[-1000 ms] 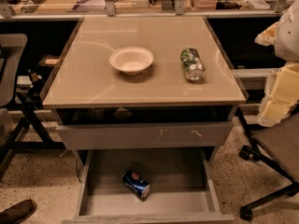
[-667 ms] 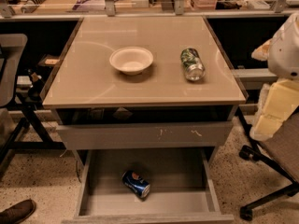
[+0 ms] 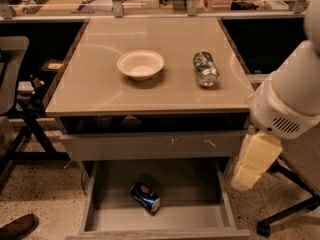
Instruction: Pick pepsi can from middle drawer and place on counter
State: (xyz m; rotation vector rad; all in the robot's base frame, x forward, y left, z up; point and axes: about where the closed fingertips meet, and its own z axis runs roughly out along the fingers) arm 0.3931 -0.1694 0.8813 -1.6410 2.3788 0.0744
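Note:
The pepsi can [image 3: 145,197] lies on its side on the floor of the open middle drawer [image 3: 200,184], left of centre and towards the front. The counter [image 3: 100,89] is the glossy beige tabletop above it. My arm comes in from the upper right. Its white body is level with the counter's right front corner. The cream gripper [image 3: 246,175] hangs below it, just outside the drawer's right wall, well to the right of the can and above it. It holds nothing that I can see.
A white bowl [image 3: 140,64] and a green and silver can [image 3: 205,68] lying on its side rest on the counter. A scuffed grey drawer front [image 3: 150,145] is closed above the open drawer. An office chair stands at right, and a grey-topped stand with black legs at left [image 3: 10,74]. A shoe [image 3: 17,227] is at bottom left.
My arm has swung in from the right edge, down and to the left, so the gripper now hangs beside the drawer's right wall. The can, bowl and drawer have not moved.

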